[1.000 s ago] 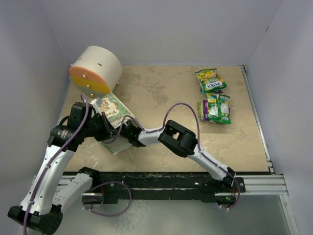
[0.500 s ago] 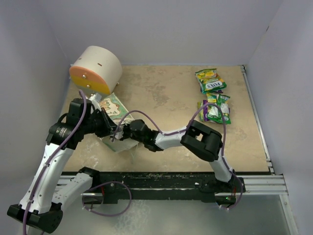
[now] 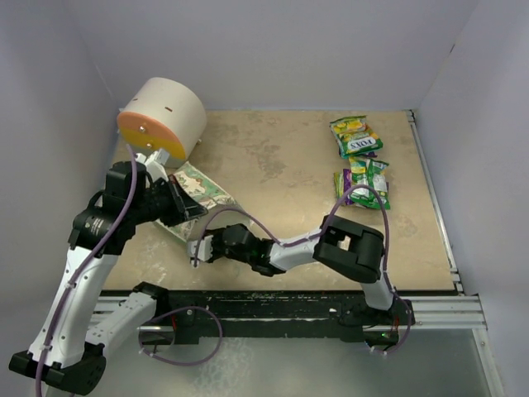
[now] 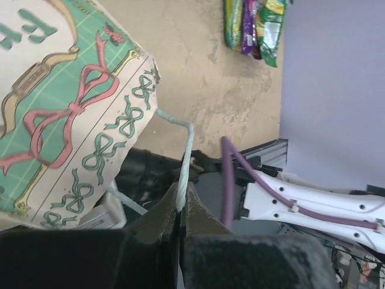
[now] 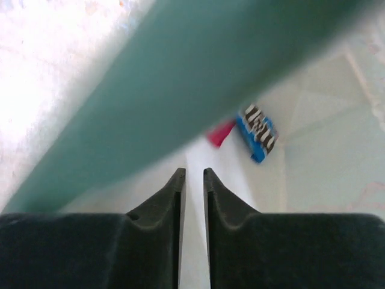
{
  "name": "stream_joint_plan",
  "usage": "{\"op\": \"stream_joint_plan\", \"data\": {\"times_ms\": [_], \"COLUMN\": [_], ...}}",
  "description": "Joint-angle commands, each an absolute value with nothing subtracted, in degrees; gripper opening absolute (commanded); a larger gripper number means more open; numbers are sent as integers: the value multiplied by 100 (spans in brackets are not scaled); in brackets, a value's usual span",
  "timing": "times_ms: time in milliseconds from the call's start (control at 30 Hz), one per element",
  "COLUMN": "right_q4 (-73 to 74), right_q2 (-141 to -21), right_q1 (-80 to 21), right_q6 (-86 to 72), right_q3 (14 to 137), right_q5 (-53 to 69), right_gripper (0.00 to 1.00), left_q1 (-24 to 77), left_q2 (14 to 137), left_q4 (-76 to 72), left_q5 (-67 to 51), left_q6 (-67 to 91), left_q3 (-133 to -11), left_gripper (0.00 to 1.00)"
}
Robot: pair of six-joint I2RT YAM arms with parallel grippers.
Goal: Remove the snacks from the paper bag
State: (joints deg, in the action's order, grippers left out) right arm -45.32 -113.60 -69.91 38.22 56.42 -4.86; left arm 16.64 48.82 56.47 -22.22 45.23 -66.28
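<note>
Left fingers point(image 4: 180, 208) pinch the paper bag's point(image 3: 197, 192) string handle point(image 4: 186, 159); right fingers point(image 5: 194, 180), nearly closed, sit well short of a pink snack point(image 5: 221, 132).

A beige, mottled counter point(image 3: 273, 157) enclosed by plain pale lavender walls point(image 3: 273, 50) at the back and both sides, evenly lit. A metal rail point(image 3: 438, 310) runs along the near edge, another strip along the right edge

"FOX'S" is printed on the green-yellow packet point(image 3: 356, 136).
</note>
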Motion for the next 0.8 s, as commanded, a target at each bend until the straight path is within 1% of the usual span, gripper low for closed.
{"op": "stream_joint_plan", "data": {"times_ms": [0,133,367,433,600,700,767], "right_q4": [-4881,-4990,-5044,-5078,-5348,-5615,-5568], "right_q2": [-11651,-12104,-12647,-12710,-12451,-12310,-12331], "right_q1": [-7090,-7077,-6894,-6824,-6652,-6626,-6625], "right_q6": [4399,4479,4555,4459,4056,3970,3919], "right_q3": [6342,6837,7211,7255,6773,6438,6476], "right_q5": [-1025,-1408,-1351,-1422,-1178,-1081,-1068], "right_gripper": [25,36,46,46,49,54,57], "left_q1": [1697,1701,1704,1704,1702,1702,1697], "left_q2": [4773,4663,4513,4525,4666,4678,4669], "left_q4": [5253,5221,5362,5376,5740,5793,5659], "left_q5": [-2818,-3118,-3266,-3293,-3023,-2920,-3040], "left_q6": [4436,4455,4429,4390,4093,3978,3986], "left_q3": [-6954,-6855,-6698,-6713,-7041,-7073,-6989], "left_gripper": [0,0,0,0,0,0,0]}}
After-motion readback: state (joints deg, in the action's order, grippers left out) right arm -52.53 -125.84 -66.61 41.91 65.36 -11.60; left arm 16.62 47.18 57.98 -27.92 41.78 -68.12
